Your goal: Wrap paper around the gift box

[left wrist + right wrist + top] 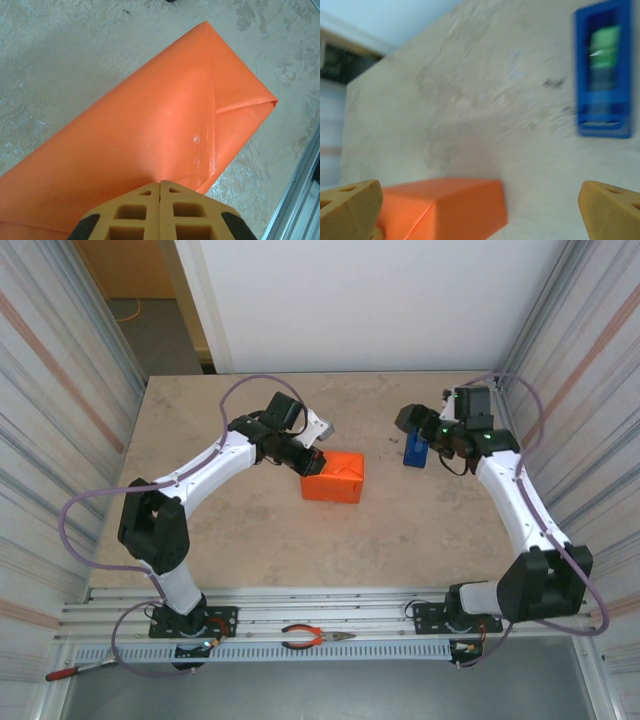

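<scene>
The gift box (336, 478) lies mid-table as a compact orange block, covered all round by the paper (150, 125). The paper's end is folded into a triangular flap (240, 90), and a glossy strip runs beside the crease. My left gripper (311, 462) is shut, its tips (161, 184) pressing on the box's top left edge with nothing visibly between them. My right gripper (409, 424) hovers by the blue tape dispenser (415, 450), open wide (480, 215). In the right wrist view the box (445, 207) sits low between the fingers and the dispenser (602, 70) is at upper right.
Orange-handled pliers (316, 637) lie on the metal rail at the near edge, and a red-handled tool (70, 672) lies at the near left. Corrugated walls close in both sides. A metal rail (295, 200) runs beside the table in the left wrist view.
</scene>
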